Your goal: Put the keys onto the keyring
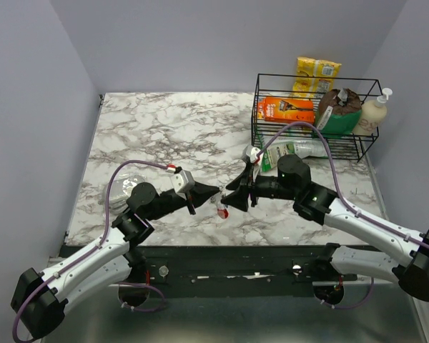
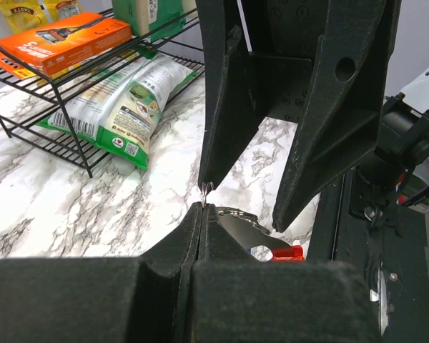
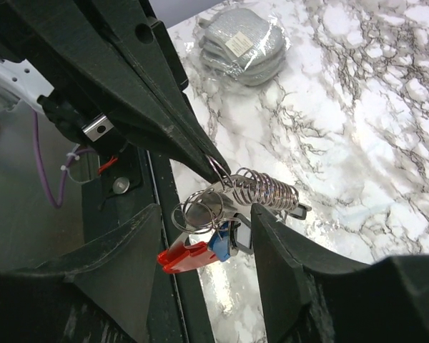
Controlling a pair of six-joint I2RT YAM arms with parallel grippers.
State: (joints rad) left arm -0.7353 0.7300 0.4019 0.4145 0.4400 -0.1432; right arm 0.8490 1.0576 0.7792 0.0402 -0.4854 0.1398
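Keyring is silvery; key heads red and blue; table white-grey marble; basket black wire; box orange; coil silvery.

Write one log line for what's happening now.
left gripper: shut on wire rings | right gripper: around the rings, grip unclear | keyring: silvery, beside red and blue keys

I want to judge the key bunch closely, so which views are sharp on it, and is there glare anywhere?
Right wrist: key bunch sharp, glare on the marble table. Left wrist: left fingers blurred, bunch mostly hidden. Top external: evenly lit, bunch tiny.
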